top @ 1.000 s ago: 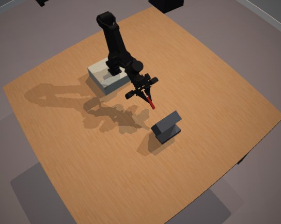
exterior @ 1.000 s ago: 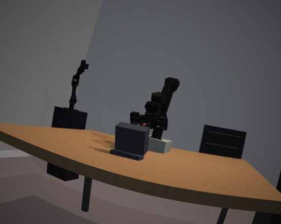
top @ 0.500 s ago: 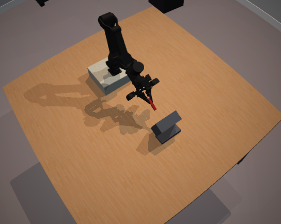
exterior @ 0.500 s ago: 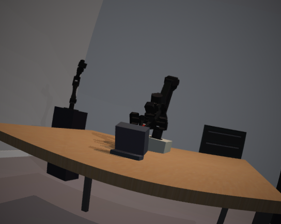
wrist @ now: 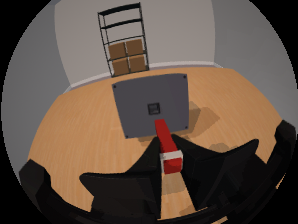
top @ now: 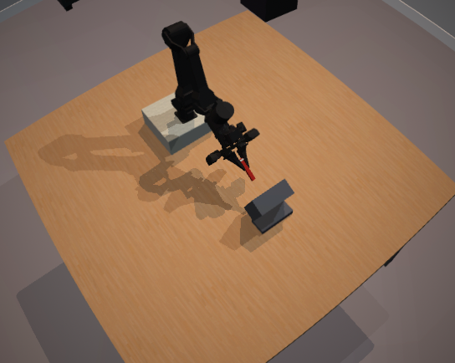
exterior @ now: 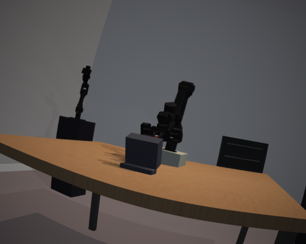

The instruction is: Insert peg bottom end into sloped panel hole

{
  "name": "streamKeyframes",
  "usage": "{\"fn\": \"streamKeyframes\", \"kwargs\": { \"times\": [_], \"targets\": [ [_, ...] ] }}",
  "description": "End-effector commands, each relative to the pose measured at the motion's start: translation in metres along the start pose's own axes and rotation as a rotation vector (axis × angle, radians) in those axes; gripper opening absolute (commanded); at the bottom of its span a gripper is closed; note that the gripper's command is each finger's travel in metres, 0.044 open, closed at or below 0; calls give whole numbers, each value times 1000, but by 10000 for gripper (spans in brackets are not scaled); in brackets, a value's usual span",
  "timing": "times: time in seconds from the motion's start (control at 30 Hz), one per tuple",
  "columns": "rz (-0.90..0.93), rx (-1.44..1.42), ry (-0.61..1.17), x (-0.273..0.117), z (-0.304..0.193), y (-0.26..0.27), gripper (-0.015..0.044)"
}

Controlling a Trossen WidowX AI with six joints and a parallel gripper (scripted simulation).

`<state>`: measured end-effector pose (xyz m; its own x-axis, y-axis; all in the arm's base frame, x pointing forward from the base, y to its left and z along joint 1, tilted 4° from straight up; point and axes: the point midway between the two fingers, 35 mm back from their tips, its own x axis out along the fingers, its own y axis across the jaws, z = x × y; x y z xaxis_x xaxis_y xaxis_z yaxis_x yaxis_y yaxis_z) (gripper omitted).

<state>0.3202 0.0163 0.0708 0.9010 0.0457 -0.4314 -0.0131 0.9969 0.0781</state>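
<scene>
Gripping the red peg [top: 248,170], the fingers are clamped on its upper end, its free end aimed ahead at the hole [wrist: 153,108] in the sloped panel [wrist: 133,106]. Pickup looks done. Insertion, release and retreat remain.

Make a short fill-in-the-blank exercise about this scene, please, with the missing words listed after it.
1. The gripper is shut on a peg whose colour is ____.
2. The peg's free end points toward the hole in the sloped ____.
3. The peg's tip is not yet ____ the hole.

Missing words: red; panel; inside
</scene>
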Motion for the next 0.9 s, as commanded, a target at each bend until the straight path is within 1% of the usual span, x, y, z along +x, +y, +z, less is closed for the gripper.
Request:
{"fn": "streamKeyframes", "kwargs": {
  "times": [0.0,0.87],
  "targets": [
    [-2,-7,-11,2,1,0,0],
    [2,-11,-51,13,1,1,0]
  ]
}}
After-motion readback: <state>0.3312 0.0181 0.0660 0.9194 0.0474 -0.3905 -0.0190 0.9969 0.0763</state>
